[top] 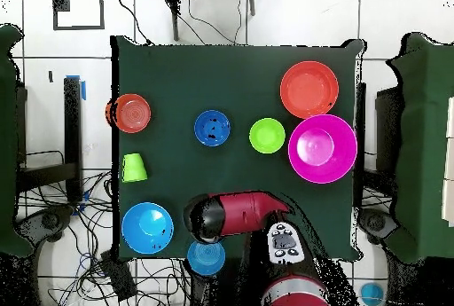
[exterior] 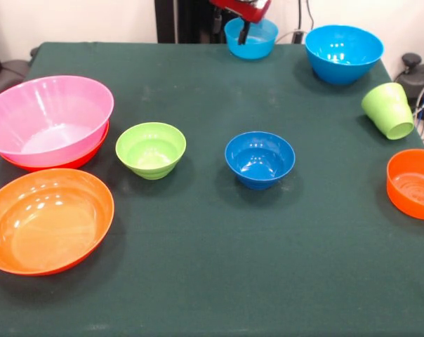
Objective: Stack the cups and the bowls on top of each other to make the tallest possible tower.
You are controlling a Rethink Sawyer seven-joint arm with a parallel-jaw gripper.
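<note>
The big pink bowl (exterior: 50, 116) sits nested in a wide orange bowl (exterior: 71, 163) at the left; this is the tower. A second wide orange bowl (exterior: 49, 221) lies in front of it. The small lime green bowl (exterior: 150, 149) and the small dark blue bowl (exterior: 260, 159) stand mid-table. A smaller orange bowl (exterior: 414, 184) is at the right edge. The lime green cup (exterior: 389, 110) rests tilted at the right. Two sky blue bowls stand at the far side, one larger (exterior: 343, 53) and one smaller (exterior: 250, 41). My gripper (exterior: 243, 31) hangs near the smaller one. The orange cup is out of view.
My red arm (top: 244, 214) lies over the table's edge near the base in the overhead view, above the smaller sky blue bowl (top: 206, 256). Cables and a dark object (exterior: 415, 70) lie off the table's right side.
</note>
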